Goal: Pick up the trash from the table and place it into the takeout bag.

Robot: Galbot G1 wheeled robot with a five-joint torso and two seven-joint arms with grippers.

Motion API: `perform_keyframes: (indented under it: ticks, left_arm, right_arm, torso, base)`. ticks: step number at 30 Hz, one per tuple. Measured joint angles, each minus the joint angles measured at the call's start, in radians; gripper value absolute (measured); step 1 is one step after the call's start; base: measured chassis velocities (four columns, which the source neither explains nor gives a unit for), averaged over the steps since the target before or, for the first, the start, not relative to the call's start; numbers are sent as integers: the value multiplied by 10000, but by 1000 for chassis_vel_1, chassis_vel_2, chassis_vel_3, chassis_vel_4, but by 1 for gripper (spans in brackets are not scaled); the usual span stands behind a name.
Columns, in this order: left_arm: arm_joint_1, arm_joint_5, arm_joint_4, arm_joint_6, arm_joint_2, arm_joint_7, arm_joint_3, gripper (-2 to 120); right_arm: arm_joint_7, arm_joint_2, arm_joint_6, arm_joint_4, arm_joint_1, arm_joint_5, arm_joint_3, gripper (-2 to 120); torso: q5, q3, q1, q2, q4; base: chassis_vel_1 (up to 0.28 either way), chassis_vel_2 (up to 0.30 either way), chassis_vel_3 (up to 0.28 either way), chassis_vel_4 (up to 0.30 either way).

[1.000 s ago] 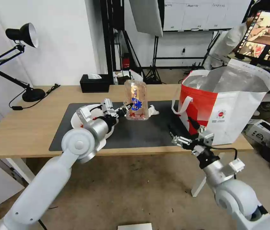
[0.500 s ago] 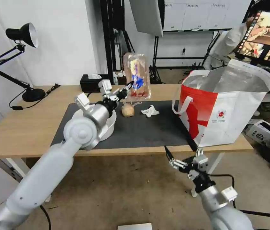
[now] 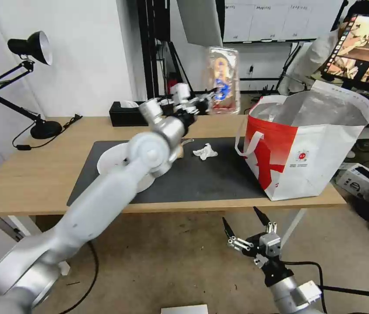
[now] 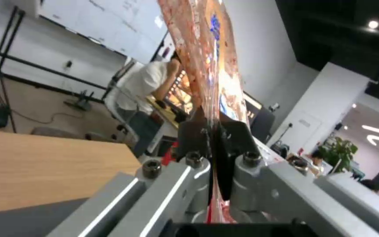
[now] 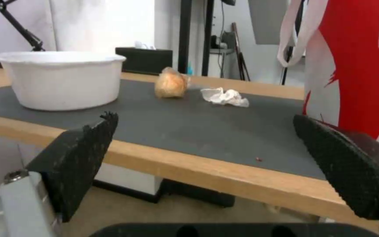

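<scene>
Takeout bag [image 3: 319, 152] stands open on the table [image 3: 27, 174]; my left tool [image 3: 205, 97] pinches the food tray [image 3: 223, 80] above, not yet inside. Bowl [image 3: 110, 162], ball [image 5: 170, 83], tissue [image 3: 205, 151] remain (right tool [image 3: 247, 223] open, idle below).

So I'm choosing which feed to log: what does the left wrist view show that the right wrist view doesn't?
Left wrist view: the left gripper shut on the clear food tray, held in the air.

Right wrist view: the open right gripper in front of the table edge, facing the white bowl, wrapped ball, tissue and takeout bag.

Both: the wooden tabletop and dark mat.
</scene>
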Motion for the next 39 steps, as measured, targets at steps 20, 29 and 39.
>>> perform_keyframes:
  ticks: [20,29,39]
  left_arm:
    - [-1473,2152,2654,-368,-2261,-310,1987,1]
    - [-1534,3676,2716,-336,-2147,602,2584,1]
    - [-1681,3611,2818,-301,-2206,922,2639,1]
  right_arm:
    - [-69,274,48,-322,-55,-595,-551,100]
    - [-68,256,20,-391,-45,-586,-582,100]
    - [-59,221,0,-459,12,-588,-610,100]
  torso:
    - [-3,0,0,0,3]
    - [-4,-1,0,0,1]
    - [-4,0,0,-1,1]
  base:
    - [0,0,0,0]
    - [0,0,0,0]
    - [0,0,0,0]
